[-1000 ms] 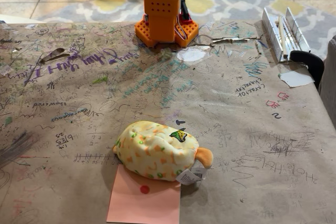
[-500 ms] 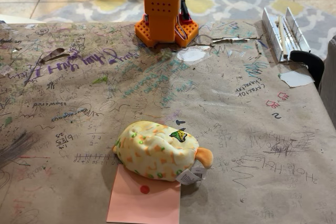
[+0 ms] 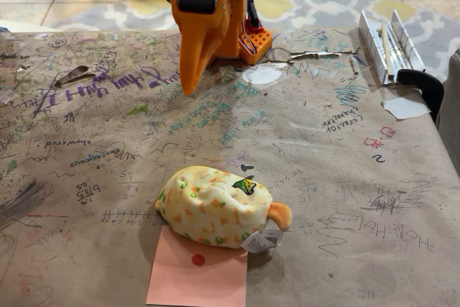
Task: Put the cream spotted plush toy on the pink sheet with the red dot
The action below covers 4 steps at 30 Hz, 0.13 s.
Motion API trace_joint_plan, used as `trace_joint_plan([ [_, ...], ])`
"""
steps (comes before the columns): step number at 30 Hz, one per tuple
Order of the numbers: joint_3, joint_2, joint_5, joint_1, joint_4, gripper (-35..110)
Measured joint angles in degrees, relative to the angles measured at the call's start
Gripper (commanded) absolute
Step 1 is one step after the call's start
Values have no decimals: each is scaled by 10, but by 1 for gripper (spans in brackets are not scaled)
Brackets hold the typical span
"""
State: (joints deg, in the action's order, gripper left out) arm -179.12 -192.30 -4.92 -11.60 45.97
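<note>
Plush toy (image 3: pixel 214 206) long axis left-right, orange end pointing right, overlapping pink sheet (image 3: pixel 198 272), pincer (image 3: pixel 190 84) clenched.

Cream plush (image 3: pixel 214 213) orange-green spotted; pink sheet (image 3: pixel 199 277), red dot
</note>
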Motion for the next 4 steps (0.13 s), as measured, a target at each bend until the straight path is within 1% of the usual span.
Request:
trace_joint_plan([
  [4, 0, -3, -17, -1, 9, 0],
])
